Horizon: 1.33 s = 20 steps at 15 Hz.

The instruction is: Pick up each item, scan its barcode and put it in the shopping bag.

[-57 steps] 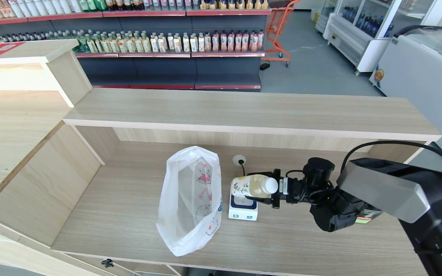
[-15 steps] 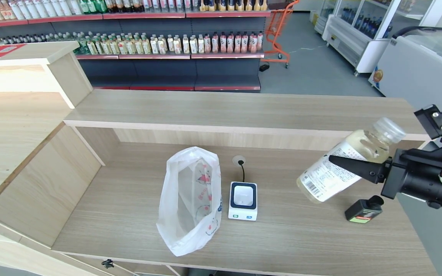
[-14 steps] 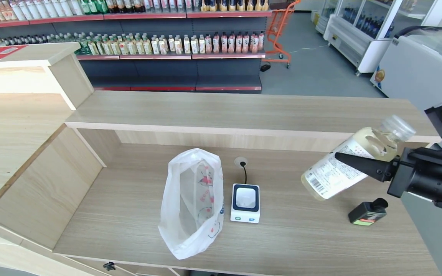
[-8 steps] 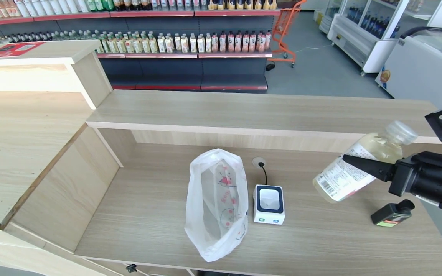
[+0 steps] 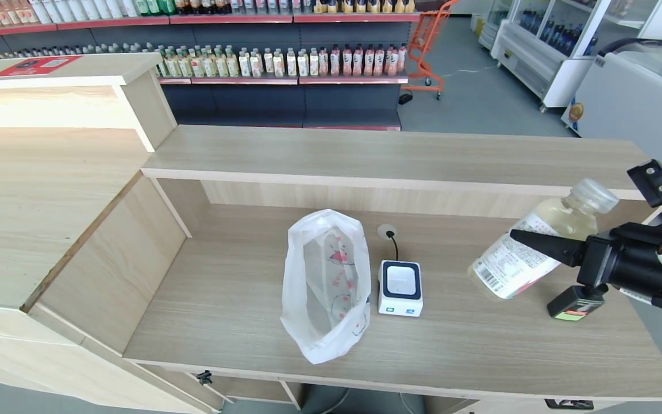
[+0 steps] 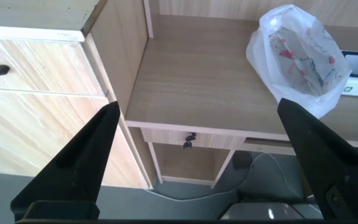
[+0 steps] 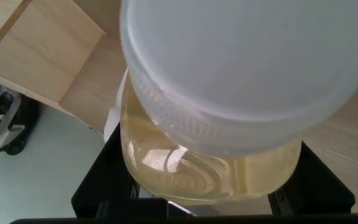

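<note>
A clear bottle [image 5: 529,244] of pale yellow drink, with a white cap and a white label, hangs tilted above the right end of the counter, cap up and away from the bag. My right gripper [image 5: 543,240] is shut on the bottle at mid-body; in the right wrist view the bottle's body sits between the dark fingers [image 7: 104,186]. The white plastic shopping bag [image 5: 325,287] stands open at mid-counter, with the white barcode scanner [image 5: 400,280] just right of it. Off the counter's front-left edge, my left gripper [image 6: 197,155] is held open and holds nothing.
A small dark bottle [image 5: 573,302] with a green and red label lies on the counter below my right gripper. A raised wooden ledge [image 5: 388,155] runs behind the counter, and a side wall [image 5: 107,270] closes its left. The scanner's cable enters a hole [image 5: 387,231].
Since 3.8 s ago my right gripper carried the bottle from above the scanner up and to the right. In the last second the head camera shifted; the bottle kept its pose.
</note>
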Motion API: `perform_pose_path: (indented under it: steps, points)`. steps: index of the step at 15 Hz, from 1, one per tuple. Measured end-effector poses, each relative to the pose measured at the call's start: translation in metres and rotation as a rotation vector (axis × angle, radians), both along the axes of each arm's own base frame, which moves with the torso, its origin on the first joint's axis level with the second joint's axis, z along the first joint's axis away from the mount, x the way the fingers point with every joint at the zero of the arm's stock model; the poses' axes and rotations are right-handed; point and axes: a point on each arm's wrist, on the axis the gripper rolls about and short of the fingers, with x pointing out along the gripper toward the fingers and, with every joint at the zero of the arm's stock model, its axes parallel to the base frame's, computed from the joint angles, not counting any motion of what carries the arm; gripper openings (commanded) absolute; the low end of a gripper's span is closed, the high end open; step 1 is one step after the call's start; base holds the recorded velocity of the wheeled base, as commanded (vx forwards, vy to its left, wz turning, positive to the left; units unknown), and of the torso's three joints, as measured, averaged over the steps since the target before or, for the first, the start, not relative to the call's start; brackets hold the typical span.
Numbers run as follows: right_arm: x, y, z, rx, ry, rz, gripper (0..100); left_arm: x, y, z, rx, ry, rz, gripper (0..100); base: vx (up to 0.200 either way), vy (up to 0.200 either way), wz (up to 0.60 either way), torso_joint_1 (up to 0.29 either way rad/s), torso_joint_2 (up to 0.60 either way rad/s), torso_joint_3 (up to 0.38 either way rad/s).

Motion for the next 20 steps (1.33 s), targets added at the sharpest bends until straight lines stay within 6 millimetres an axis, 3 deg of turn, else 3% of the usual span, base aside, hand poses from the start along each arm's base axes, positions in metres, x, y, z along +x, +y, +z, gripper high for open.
perform_pose_path:
  steps: [10, 12, 17, 20]
  points:
    - [0.032, 0.003, 0.008, 0.008, -0.011, -0.014, 0, 0.000, 0.000, 0.000, -0.002, 0.000, -0.001, 100, 0.000, 0.180, 0.00, 0.005, 0.00, 0.001]
    - [0.037, 0.004, 0.008, 0.007, -0.009, -0.010, 0, 0.000, 0.000, 0.000, -0.002, 0.000, 0.000, 100, 0.000, 0.000, 0.00, 0.000, 0.00, 0.000]
    - [0.055, 0.026, -0.004, -0.012, 0.030, -0.015, 0, 0.000, 0.000, 0.000, -0.001, 0.000, -0.001, 100, 0.000, 0.000, 0.00, 0.000, 0.00, 0.000]
    - [0.073, 0.045, -0.023, -0.028, 0.049, -0.004, 0, 0.000, 0.000, 0.000, -0.001, 0.000, 0.000, 100, 0.000, 0.000, 0.00, 0.000, 0.00, 0.000]
